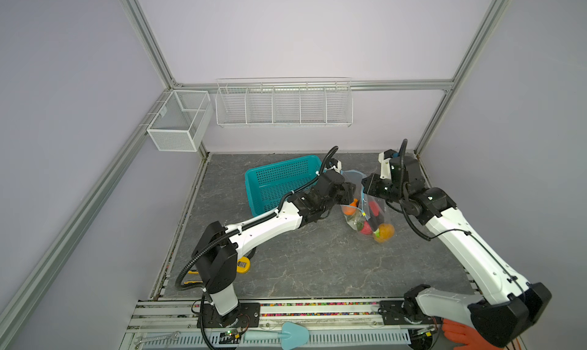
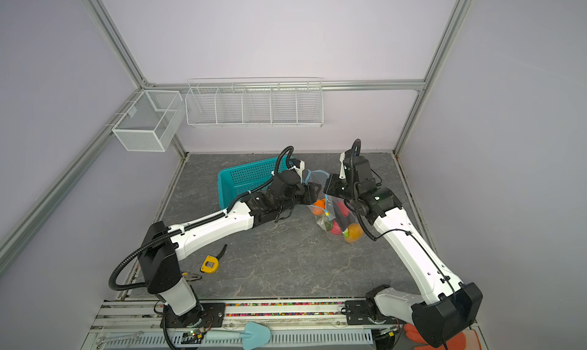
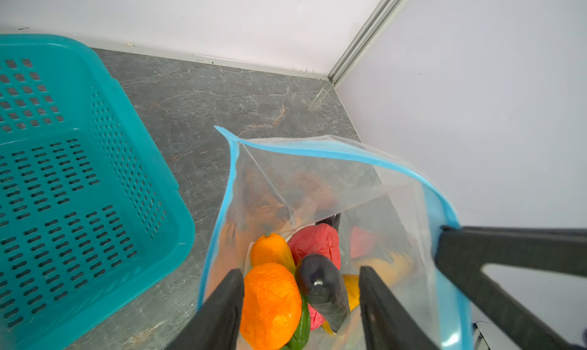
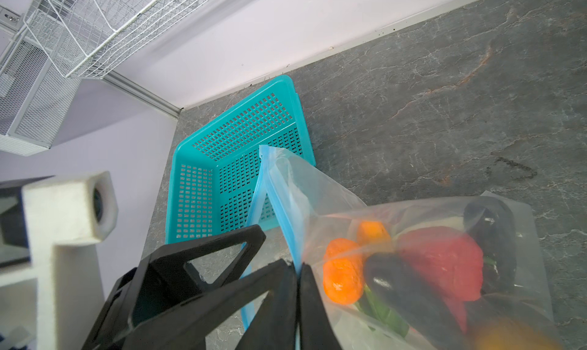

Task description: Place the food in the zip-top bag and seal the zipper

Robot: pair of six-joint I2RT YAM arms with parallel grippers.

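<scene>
Both top views: one clear crinkly plastic zip-top bag [image 1: 378, 211] rests on the grey marbled worktop [image 1: 317, 262], beside one teal perforated plastic basket [image 1: 273, 180].
Left wrist view: the left end effector [image 3: 300, 272], jaws apart and empty, hangs over the bag's open mouth; at least six toy food pieces [image 3: 270, 300] lie inside.
Right wrist view: the right end effector [image 4: 298, 265] is clamped on the one light-blue zipper strip [image 4: 281, 211].

left gripper [image 3: 300, 273] parted | right gripper [image 4: 298, 266] clamped | apparently close together
</scene>
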